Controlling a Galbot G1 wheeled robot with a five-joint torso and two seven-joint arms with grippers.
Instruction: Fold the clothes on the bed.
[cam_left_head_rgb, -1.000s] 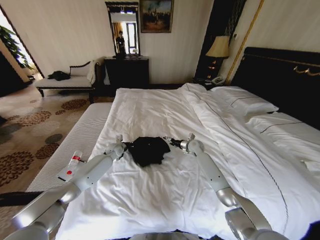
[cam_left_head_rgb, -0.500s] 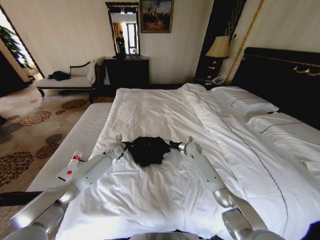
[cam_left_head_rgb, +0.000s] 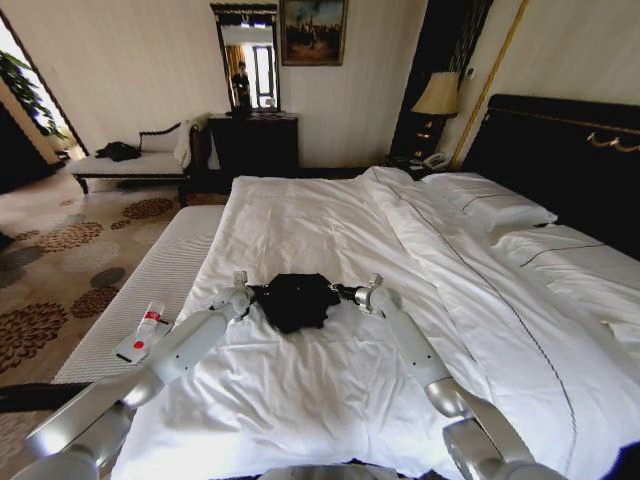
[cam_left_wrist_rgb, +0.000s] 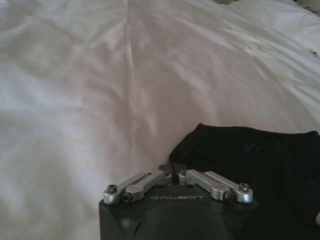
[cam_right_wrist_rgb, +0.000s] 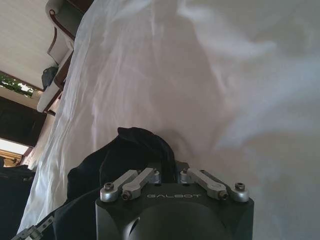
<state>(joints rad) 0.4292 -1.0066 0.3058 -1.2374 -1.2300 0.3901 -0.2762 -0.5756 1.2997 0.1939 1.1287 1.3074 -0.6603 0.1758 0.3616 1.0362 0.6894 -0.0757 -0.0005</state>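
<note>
The clothes (cam_left_head_rgb: 293, 301), a black T-shirt, lie bunched in a small heap on the white duvet of the bed (cam_left_head_rgb: 300, 215), near its foot. My left gripper (cam_left_head_rgb: 246, 293) is shut on the heap's left edge. On the heap's right edge my right gripper (cam_left_head_rgb: 349, 292) is shut. In the left wrist view the left gripper (cam_left_wrist_rgb: 172, 168) pinches dark fabric of the clothes (cam_left_wrist_rgb: 250, 160) between its closed fingertips. The right wrist view has the right gripper (cam_right_wrist_rgb: 168, 171) closed on a raised fold of the clothes (cam_right_wrist_rgb: 125, 155). The shirt's lettering is hidden.
Pillows (cam_left_head_rgb: 488, 205) and a dark headboard (cam_left_head_rgb: 570, 150) lie to the far right. The bed's left edge (cam_left_head_rgb: 165, 275) meets a striped bench, with patterned carpet (cam_left_head_rgb: 60, 250) beyond. A bench (cam_left_head_rgb: 130, 160), a dark dresser (cam_left_head_rgb: 253, 142) and a lamp (cam_left_head_rgb: 437, 95) stand at the far wall.
My right gripper has come down and closed on the shirt's edge. The heap has kept about the same width. The left gripper has barely moved.
</note>
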